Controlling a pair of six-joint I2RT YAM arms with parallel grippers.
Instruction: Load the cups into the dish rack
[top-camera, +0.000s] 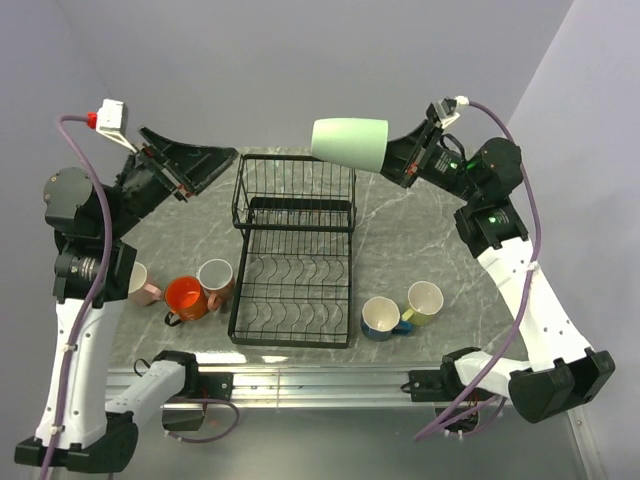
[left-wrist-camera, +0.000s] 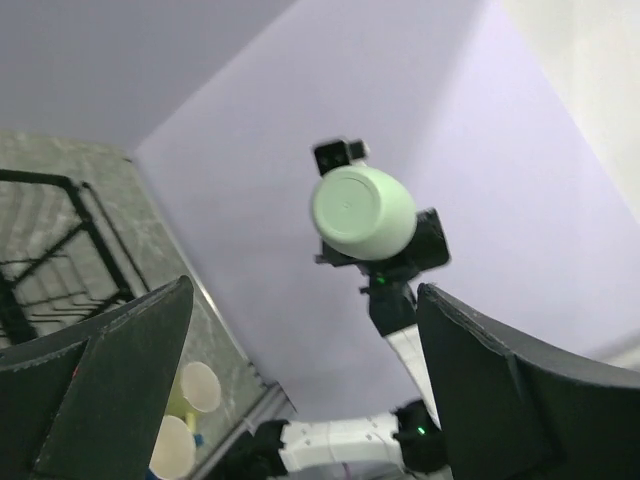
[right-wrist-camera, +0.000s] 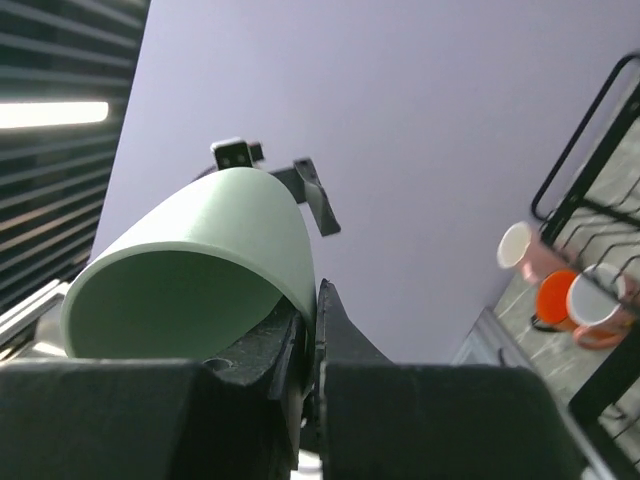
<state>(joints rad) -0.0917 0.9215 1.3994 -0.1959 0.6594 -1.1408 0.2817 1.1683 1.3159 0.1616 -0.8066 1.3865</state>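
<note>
Top external: right claw (top-camera: 389, 158) grips green cup (top-camera: 350, 142) by rim, raised near rack (top-camera: 295, 255), likely for loading. Left claw (top-camera: 205, 170) released, empty.

Counted six small ceramic mugs: pale green (top-camera: 350, 142), pink (top-camera: 140, 283), orange (top-camera: 185, 297), salmon (top-camera: 217, 278), blue (top-camera: 381, 318), yellow-green (top-camera: 424, 300); one black wire dish rack (top-camera: 295, 270).

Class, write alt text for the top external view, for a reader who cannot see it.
The right gripper holds a pale green cup sideways in the air by the far end of an empty black dish rack. The left gripper is raised and open; three mugs sit left of the rack, two mugs right.
</note>
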